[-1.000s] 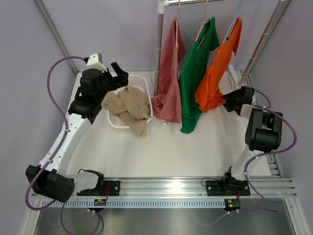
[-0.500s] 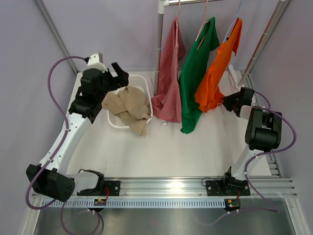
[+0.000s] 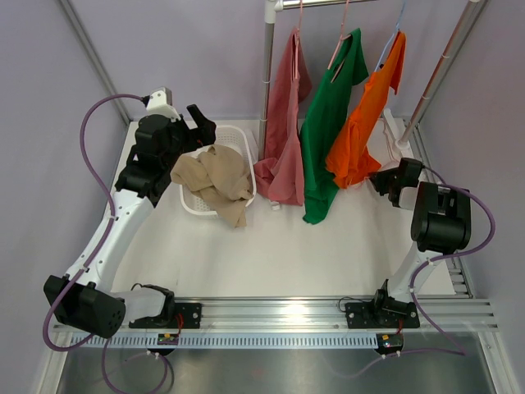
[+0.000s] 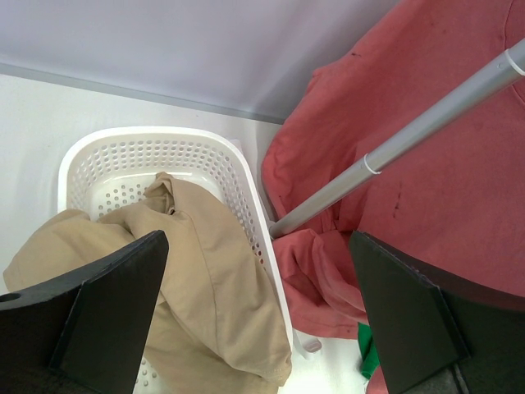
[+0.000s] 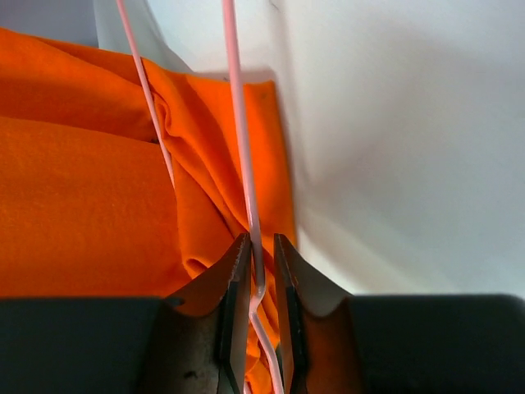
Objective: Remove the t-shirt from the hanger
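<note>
An orange t-shirt (image 3: 361, 131) hangs from the rail at the back right, beside a green t-shirt (image 3: 324, 131) and a red one (image 3: 283, 139). My right gripper (image 3: 385, 179) is at the orange shirt's lower right edge. In the right wrist view its jaws (image 5: 258, 246) stand narrow around a thin pink hanger wire (image 5: 238, 123), with orange cloth (image 5: 98, 180) behind and to the left. My left gripper (image 3: 201, 127) hangs open and empty over the white basket (image 4: 148, 135), its fingers (image 4: 115, 304) wide apart.
A tan t-shirt (image 3: 215, 176) lies in the basket (image 3: 246, 144) and spills over its front rim. The rack's upright pole (image 3: 267, 74) stands between basket and red shirt. A slanted rack pole (image 3: 443, 70) rises at the right.
My right gripper has moved a little down, closer to the orange shirt's lower edge. The left arm and the shirts have not moved.
</note>
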`<state>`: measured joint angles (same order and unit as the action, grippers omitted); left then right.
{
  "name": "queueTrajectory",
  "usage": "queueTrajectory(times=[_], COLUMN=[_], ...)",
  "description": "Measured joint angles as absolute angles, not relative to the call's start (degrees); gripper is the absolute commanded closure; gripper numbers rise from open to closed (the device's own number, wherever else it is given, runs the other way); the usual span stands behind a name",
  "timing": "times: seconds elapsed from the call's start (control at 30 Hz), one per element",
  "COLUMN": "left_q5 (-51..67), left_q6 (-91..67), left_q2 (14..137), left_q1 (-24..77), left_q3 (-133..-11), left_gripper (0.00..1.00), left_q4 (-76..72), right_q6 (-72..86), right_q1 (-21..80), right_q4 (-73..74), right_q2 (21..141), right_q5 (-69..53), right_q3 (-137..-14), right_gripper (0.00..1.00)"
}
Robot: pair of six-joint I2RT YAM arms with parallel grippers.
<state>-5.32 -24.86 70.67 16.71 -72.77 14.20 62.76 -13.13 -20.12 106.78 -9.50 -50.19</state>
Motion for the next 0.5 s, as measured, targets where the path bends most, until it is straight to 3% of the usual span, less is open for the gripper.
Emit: queueTrajectory(times=[0.37, 0.47, 0.5], left_q5=[-5.10, -5.10, -5.10], left_q6=[-24.82, -24.82, -24.82], left_q2=[70.65, 70.65, 70.65], left_q1=[16.71, 16.71, 16.71], left_q3=[-72.75, -72.75, -72.75], left_gripper=[0.01, 0.01, 0.01], left_q4=[14.17, 14.17, 14.15], right_q6=[67.99, 67.92, 67.81], right_q1=[-13.10, -13.10, -13.06], right_q4=[-28.56, -28.71, -28.67], right_q2=[106.34, 104.81, 104.03], right_q5=[-9.10, -8.21, -7.84], right_q3=[-44.21, -43.35, -42.96], right_gripper=[0.79, 0.84, 0.91])
